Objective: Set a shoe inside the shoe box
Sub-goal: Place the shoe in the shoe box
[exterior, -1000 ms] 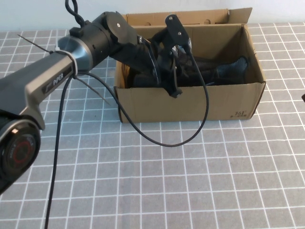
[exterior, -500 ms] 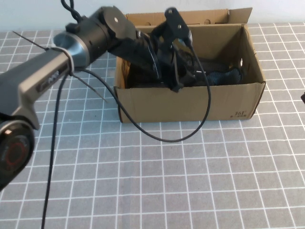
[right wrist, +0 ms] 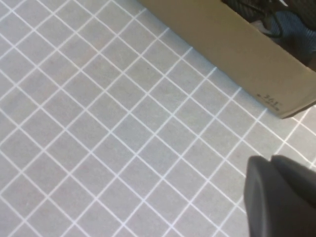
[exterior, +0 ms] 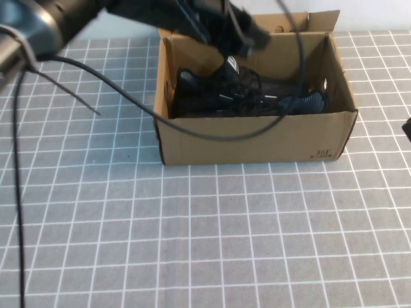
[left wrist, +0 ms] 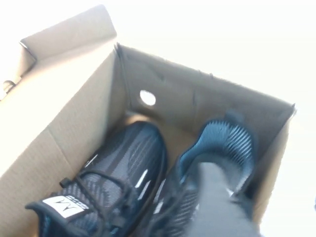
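Note:
The brown cardboard shoe box stands at the far middle of the table with its lid flap up behind. Two black sneakers lie inside it. The shoe with the white tongue label sits upright toward the box's left end and also shows in the left wrist view. Its match lies beside it, with the ribbed heel showing. My left gripper hovers above the box's back wall, open and empty; one finger shows. My right gripper is shut and empty, high above the right of the table.
The box's right end wall has a round hole. A black cable hangs from my left arm over the box's front wall and left side. The checked grey cloth covers the table. The box's printed front corner lies near my right gripper.
My left gripper has lifted up and back out of the box, leaving both sneakers inside. The right arm has not moved.

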Controlling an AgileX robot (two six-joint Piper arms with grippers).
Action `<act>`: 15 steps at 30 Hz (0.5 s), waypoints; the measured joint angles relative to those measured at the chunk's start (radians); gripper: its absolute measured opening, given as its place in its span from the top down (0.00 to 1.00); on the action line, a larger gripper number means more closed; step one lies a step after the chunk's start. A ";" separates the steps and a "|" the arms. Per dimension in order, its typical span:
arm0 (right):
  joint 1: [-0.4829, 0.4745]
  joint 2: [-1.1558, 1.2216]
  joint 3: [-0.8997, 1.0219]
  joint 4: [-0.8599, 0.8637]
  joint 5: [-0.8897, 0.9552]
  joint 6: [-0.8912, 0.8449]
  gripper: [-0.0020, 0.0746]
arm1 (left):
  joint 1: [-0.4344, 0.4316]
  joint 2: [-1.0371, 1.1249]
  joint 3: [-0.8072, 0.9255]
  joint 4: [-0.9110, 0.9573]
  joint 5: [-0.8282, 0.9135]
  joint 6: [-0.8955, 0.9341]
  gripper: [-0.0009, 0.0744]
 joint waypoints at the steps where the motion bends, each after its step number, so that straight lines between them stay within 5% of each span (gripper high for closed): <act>1: 0.000 0.000 0.000 0.004 0.000 0.000 0.99 | 0.000 -0.017 0.000 0.000 0.008 -0.046 0.66; 3: 0.000 -0.002 0.000 0.019 0.009 0.002 0.99 | 0.000 -0.046 0.000 0.004 0.024 -0.093 0.84; 6: 0.000 -0.025 0.000 0.023 0.020 0.031 0.99 | 0.000 -0.079 0.000 0.022 0.030 -0.093 0.94; 15: 0.000 -0.196 0.000 -0.042 0.090 0.176 0.99 | 0.000 -0.218 0.000 0.178 0.120 -0.166 0.99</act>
